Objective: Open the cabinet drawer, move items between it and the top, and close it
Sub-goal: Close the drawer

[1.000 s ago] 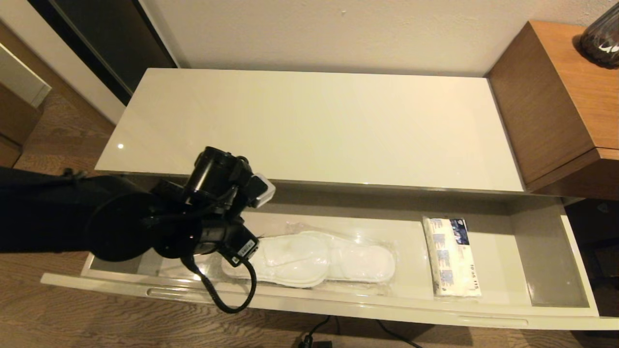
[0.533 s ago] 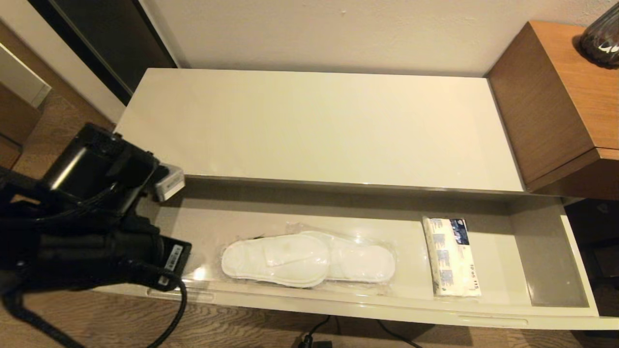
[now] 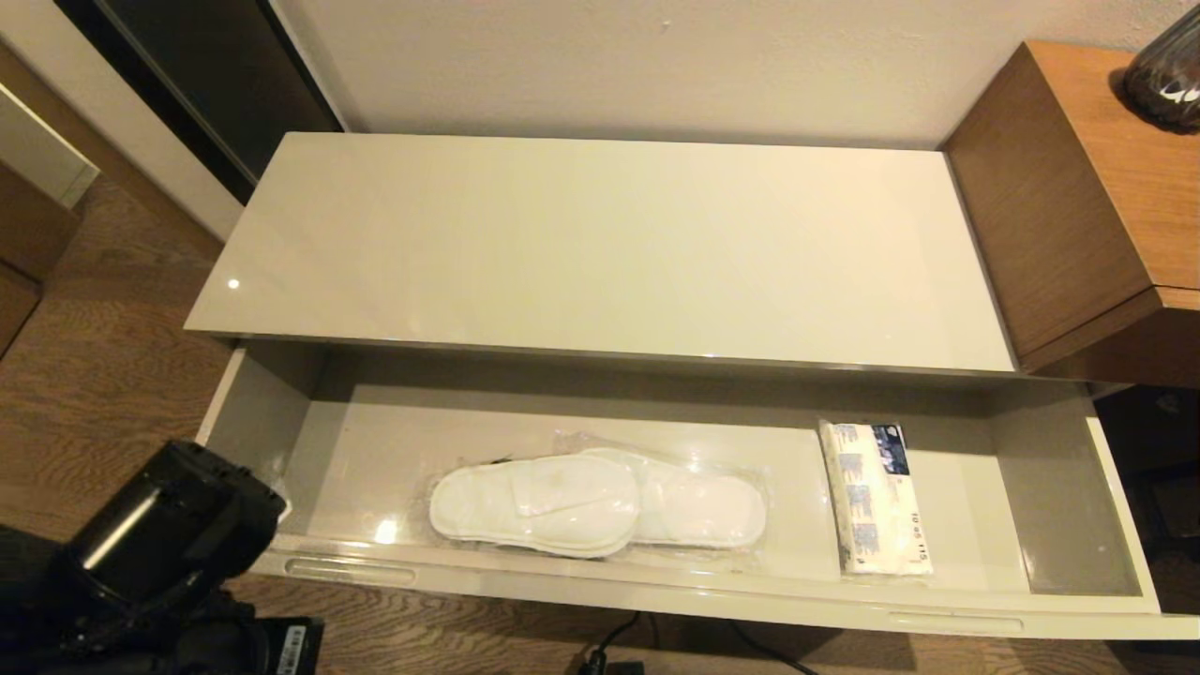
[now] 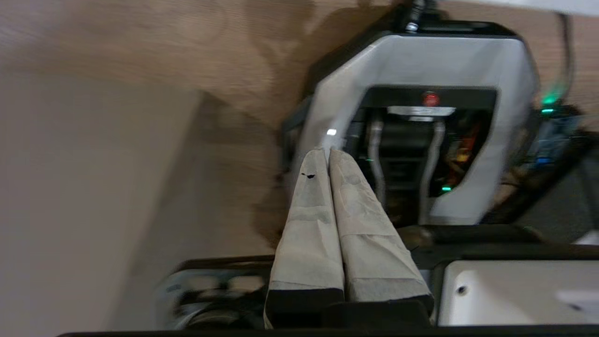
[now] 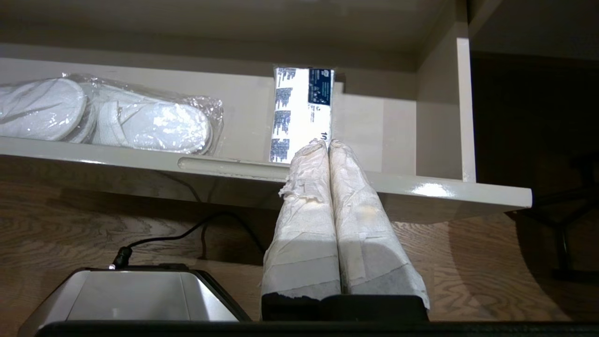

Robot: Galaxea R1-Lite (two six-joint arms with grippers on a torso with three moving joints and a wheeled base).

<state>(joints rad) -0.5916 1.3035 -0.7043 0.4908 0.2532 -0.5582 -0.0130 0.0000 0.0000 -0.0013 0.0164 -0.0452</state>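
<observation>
Now that the left gripper point(image 4: 329, 154) is pulling back from the wide glossy beige drawer point(image 3: 656, 589), fingers pressed together on nothing, the plastic-wrapped white slippers point(image 3: 597, 511) and blue-printed white tissue pack point(image 3: 876, 497) are lying inside the open drawer, with nothing left on the cream top point(image 3: 609, 244).

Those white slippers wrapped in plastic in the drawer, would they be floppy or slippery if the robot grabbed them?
Probably floppy: the slippers look thin and flat, so the ends may droop when lifted. The clear wrap is glossy and crinkled, so it could slip or bunch between the fingers. They look light, and lying flat on the drawer floor, a push would likely slide them rather than tip them.
</observation>
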